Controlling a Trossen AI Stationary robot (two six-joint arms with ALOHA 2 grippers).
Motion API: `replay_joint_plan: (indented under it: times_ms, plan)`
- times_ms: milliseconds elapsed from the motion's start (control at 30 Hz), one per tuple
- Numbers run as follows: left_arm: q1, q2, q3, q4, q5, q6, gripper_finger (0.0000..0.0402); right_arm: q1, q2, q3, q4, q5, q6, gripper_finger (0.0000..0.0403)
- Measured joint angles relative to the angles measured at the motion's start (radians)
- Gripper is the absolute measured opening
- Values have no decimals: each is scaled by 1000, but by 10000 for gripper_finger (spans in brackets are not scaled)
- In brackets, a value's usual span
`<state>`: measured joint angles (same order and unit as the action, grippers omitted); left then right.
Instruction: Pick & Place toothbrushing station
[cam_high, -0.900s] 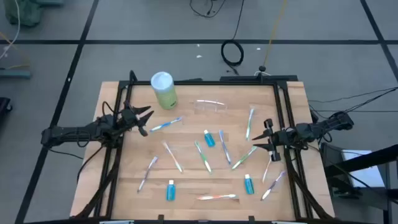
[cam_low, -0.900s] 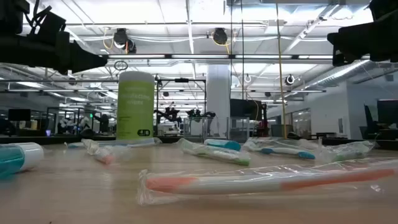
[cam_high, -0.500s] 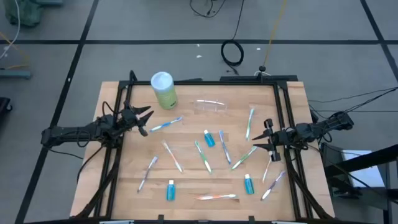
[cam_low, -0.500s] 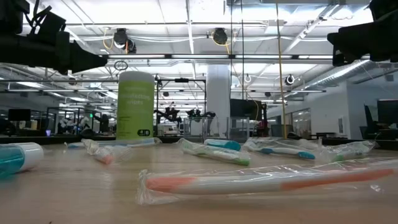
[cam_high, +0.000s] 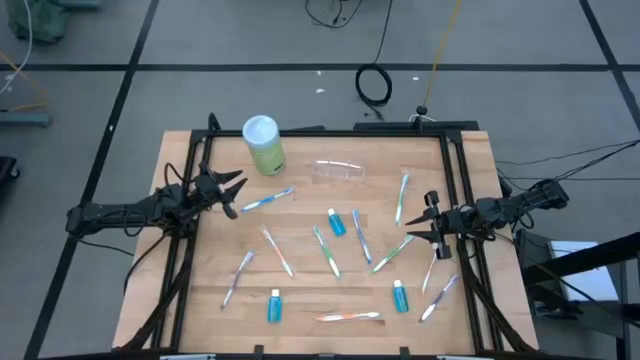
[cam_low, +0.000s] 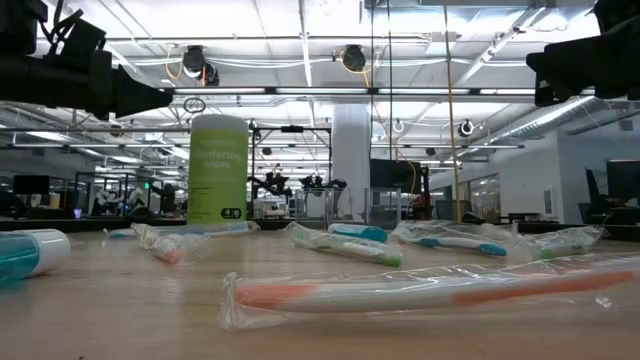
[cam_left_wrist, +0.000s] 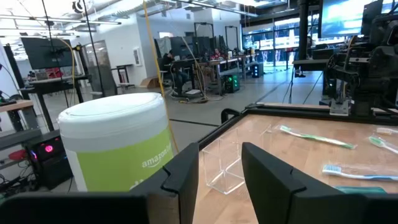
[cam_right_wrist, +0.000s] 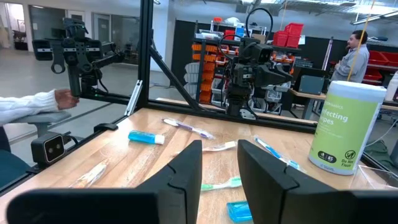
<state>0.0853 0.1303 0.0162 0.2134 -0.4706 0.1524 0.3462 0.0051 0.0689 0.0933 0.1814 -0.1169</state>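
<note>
On pale wooden table (cam_high: 300, 295), slim plastic-wrapped toothbrushes (cam_high: 328, 250) lie scattered.

toothbrushes (cam_high: 327, 251): 10 | blue tubes (cam_high: 336, 223): 3 | green canister (cam_high: 263, 145): 1 | clear box (cam_high: 338, 171): 1 | arms: 2

Green canister (cam_right_wrist: 347, 127), blue tube (cam_right_wrist: 147, 137), toothbrushes (cam_right_wrist: 188, 128) on table (cam_right_wrist: 99, 152).
</note>
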Motion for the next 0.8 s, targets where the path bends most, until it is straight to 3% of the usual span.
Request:
replay_joint_plan:
  times_ms: [800]
  plan:
    - [0,0,0,1,0,-17,129,0,0,0,0,0,-5,96]
